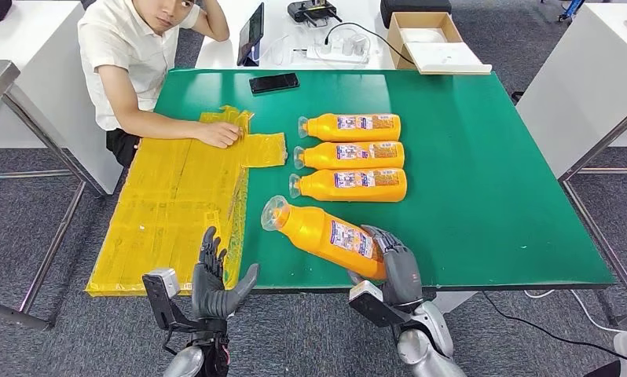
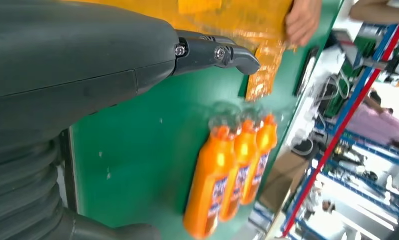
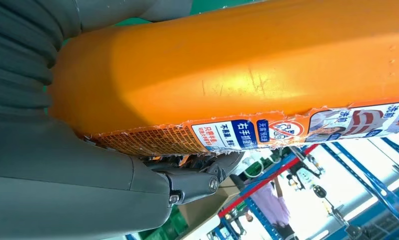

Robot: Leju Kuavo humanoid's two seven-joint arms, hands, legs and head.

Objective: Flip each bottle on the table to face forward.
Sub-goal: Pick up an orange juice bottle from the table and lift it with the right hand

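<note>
Head view: the right hand (image 1: pixel 395 263) grips the base of an orange plastic bottle with a clear cap (image 1: pixel 324 232), held slantwise above the green table (image 1: pixel 483 173) front edge, cap pointing far-left. Three matching orange bottles (image 1: pixel 350 152) lie side by side beyond, caps leftward. The left hand (image 1: pixel 214 280) hovers spread, holding nothing.

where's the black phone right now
In the head view the black phone lies flat near the far edge of the green table, beyond the row of three orange bottles and just right of the seated person.
</note>
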